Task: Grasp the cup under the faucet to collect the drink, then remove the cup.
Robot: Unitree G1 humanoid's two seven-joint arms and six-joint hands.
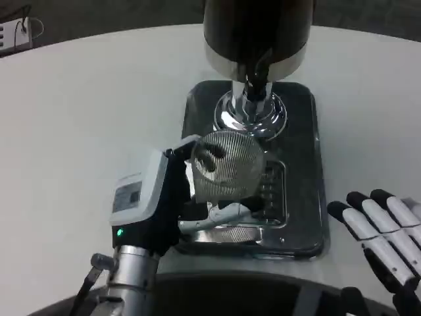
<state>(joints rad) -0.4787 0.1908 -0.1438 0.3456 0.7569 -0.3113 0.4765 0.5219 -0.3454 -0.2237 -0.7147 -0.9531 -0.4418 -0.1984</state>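
Head view: left robot hand (172, 209) grips ribbed cup (227, 164) sidewall; right robot hand (388, 237) open. I'd judge it light, slippery, crushable.

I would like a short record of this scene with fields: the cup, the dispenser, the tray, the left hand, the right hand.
cup: clear ribbed cup, held above the tray below the faucet
dispenser: dark body with chrome faucet, at the tray's far end
tray: dark drip tray on the white table
left hand: left hand grips the cup from its left side
right hand: right hand open, above the table right of the tray
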